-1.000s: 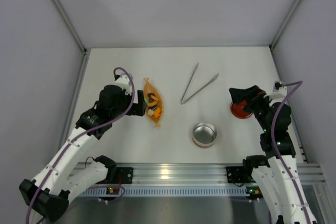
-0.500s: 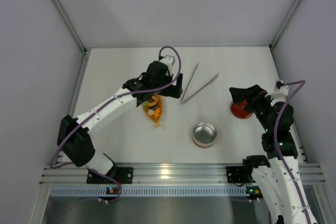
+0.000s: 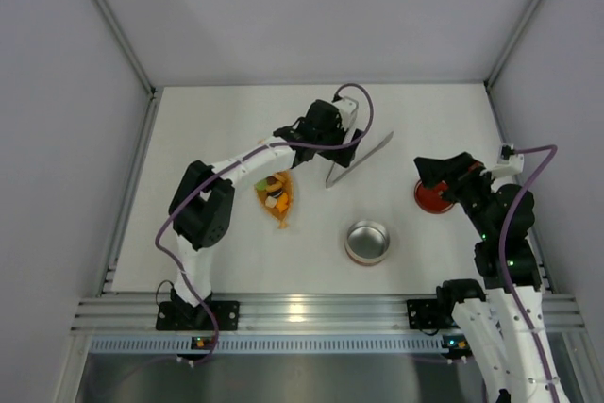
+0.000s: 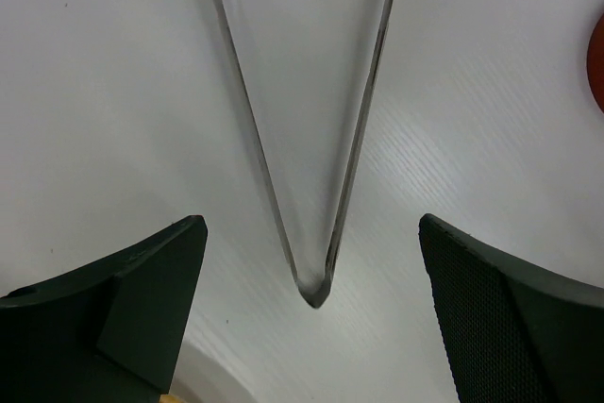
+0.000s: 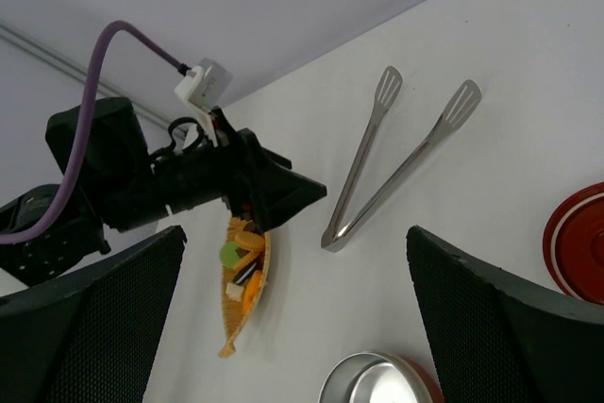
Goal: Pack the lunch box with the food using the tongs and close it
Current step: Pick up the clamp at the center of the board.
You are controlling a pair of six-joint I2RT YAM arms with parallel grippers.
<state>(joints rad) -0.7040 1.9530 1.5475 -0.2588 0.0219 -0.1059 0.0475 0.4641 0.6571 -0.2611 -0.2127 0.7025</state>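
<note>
The tongs (image 3: 356, 154) lie flat on the white table in a V, joint end nearest me. My left gripper (image 3: 330, 146) hovers over them, open; in the left wrist view the joint of the tongs (image 4: 313, 292) sits between the two fingers (image 4: 142, 280), untouched. The lunch box (image 3: 367, 242) stands open and empty at the front centre. Its red lid (image 3: 432, 199) lies to the right, partly under my right gripper (image 3: 440, 176), which is open and holds nothing. The food (image 5: 238, 271) shows as small green, orange and dark pieces inside an orange mesh bag (image 3: 276, 195).
White walls enclose the table on the left, back and right. The aluminium rail (image 3: 311, 313) with both arm bases runs along the near edge. The mesh bag lies partly under the left arm's forearm (image 3: 255, 159).
The left arm has swung from beside the mesh bag to the right and now hangs over the tongs. The right arm has barely shifted. Both grippers stay open.
</note>
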